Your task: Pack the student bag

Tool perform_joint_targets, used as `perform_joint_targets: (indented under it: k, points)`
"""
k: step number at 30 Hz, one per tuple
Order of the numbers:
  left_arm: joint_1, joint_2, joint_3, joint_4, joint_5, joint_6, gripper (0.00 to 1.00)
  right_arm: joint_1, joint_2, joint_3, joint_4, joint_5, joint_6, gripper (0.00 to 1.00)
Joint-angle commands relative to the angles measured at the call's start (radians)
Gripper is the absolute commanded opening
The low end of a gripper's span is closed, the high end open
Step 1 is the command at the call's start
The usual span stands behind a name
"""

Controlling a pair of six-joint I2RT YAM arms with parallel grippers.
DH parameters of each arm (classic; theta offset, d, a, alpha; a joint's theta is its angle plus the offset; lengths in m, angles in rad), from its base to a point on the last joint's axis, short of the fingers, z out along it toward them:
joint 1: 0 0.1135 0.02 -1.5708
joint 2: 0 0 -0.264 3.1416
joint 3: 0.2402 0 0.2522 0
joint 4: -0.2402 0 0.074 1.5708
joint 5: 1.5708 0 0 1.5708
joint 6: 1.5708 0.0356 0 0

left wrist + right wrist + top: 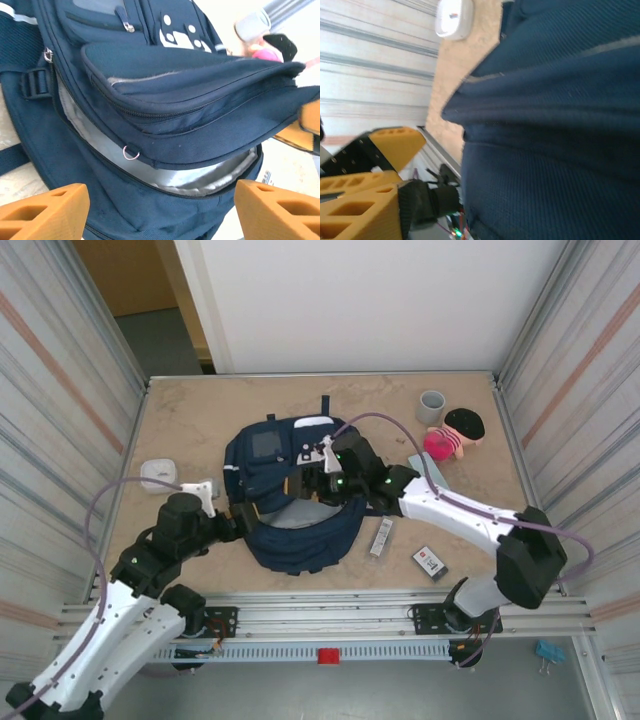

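The student bag (290, 530), a navy-blue backpack with white patches, lies flat in the middle of the table. Its main compartment is unzipped and shows grey lining (165, 175). My left gripper (240, 514) is at the bag's left edge, open; its orange fingers (45, 210) stand wide on either side of the zip opening, holding nothing. My right gripper (322, 472) hovers over the bag's top flap (200, 85), which stands raised above the opening. One orange finger (355, 210) sits far to the side, so the jaws look open; bag fabric (555, 150) hides the other.
On the table's right lie a grey cup (431, 406), a pink and black doll (452, 433), a teal flat item (432, 472), a small bar-shaped pack (381, 537) and a black box (430, 561). A white container (160, 474) lies left. Striped sides and a white back panel enclose the table.
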Motion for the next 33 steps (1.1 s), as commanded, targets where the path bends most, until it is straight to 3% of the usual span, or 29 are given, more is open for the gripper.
perform_joint_targets:
  k: [1, 7, 13, 22, 33]
  points:
    - [-0.079, 0.037, 0.047, -0.009, -0.102, 0.003, 0.78, 0.001, -0.118, -0.022, -0.244, 0.077, -0.114, 0.75]
    - [-0.197, 0.153, 0.087, 0.006, -0.189, 0.015, 0.81, -0.023, -0.276, -0.019, -0.601, 0.221, -0.195, 0.80]
    - [-0.226, 0.240, 0.086, 0.074, -0.170, 0.028, 0.83, -0.153, -0.379, -0.094, -0.805, 0.308, -0.228, 0.81]
    - [-0.226, 0.239, 0.052, 0.126, -0.159, 0.016, 0.83, -0.280, -0.285, -0.256, -0.772, 0.312, -0.277, 0.83]
    - [-0.227, 0.237, 0.005, 0.172, -0.163, 0.005, 0.84, -0.534, -0.086, -0.206, -0.678, 0.354, -0.388, 0.86]
